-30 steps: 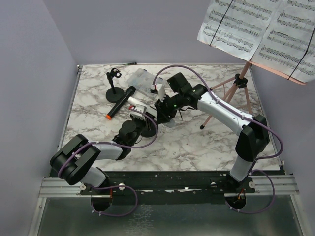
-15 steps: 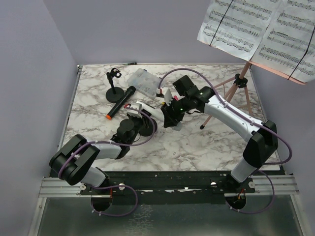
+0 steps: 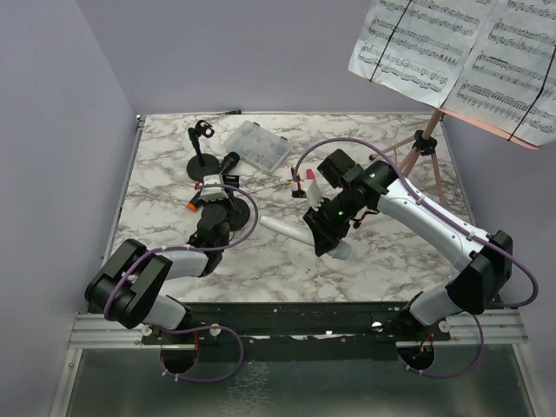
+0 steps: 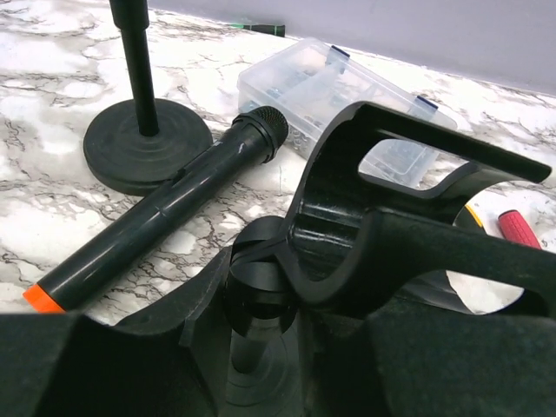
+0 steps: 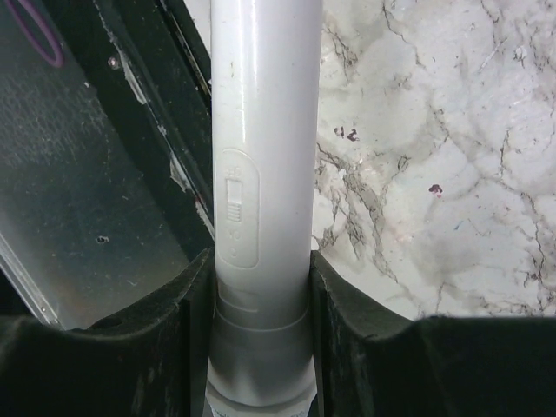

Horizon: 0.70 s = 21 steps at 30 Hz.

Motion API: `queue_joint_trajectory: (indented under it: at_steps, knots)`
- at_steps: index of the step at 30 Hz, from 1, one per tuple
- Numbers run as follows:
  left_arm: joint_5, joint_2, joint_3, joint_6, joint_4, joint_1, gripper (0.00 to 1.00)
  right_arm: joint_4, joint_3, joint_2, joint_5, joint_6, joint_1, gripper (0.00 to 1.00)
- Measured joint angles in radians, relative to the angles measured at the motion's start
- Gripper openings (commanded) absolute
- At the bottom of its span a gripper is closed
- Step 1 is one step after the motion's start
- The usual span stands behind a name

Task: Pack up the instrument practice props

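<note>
My right gripper (image 3: 323,233) (image 5: 261,269) is shut on the grey-headed white microphone (image 5: 261,156) (image 3: 276,228), held above the table's near middle. In the right wrist view its black fingers (image 5: 347,304) press both sides of the body below the switch. My left gripper (image 3: 211,195) (image 4: 269,347) is shut on a black mic holder (image 4: 391,200), its clip upward and its round base below. The black microphone (image 4: 165,208) (image 3: 228,162) lies just beyond it, beside the other mic holder (image 4: 148,143) (image 3: 201,161). The pink tripod (image 3: 417,156) carries sheet-music pages (image 3: 452,52) at the far right.
A clear plastic compartment box (image 3: 256,146) (image 4: 339,87) sits at the back middle. Small red and yellow screwdrivers (image 3: 300,181) lie right of it; the red one (image 4: 519,228) shows in the left wrist view. Purple cables loop over both arms. Grey walls enclose three sides.
The right arm has carried the white microphone away from the holder, toward the near right. The left gripper has moved with its holder to the left and back, next to the black microphone.
</note>
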<state>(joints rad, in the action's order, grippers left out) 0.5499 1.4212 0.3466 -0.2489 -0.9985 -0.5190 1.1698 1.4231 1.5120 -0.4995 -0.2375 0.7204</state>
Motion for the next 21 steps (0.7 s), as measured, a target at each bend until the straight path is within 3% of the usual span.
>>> queue_joint_trajectory:
  at_steps: [14,21]
  knots:
    - [0.028,-0.198,0.009,0.067,0.288,0.009,0.00,0.000,-0.002,-0.002,0.012,0.000,0.000,0.00]
    - [0.030,-0.240,0.110,0.100,0.437,0.150,0.00,-0.029,-0.001,0.045,0.012,-0.003,0.000,0.00]
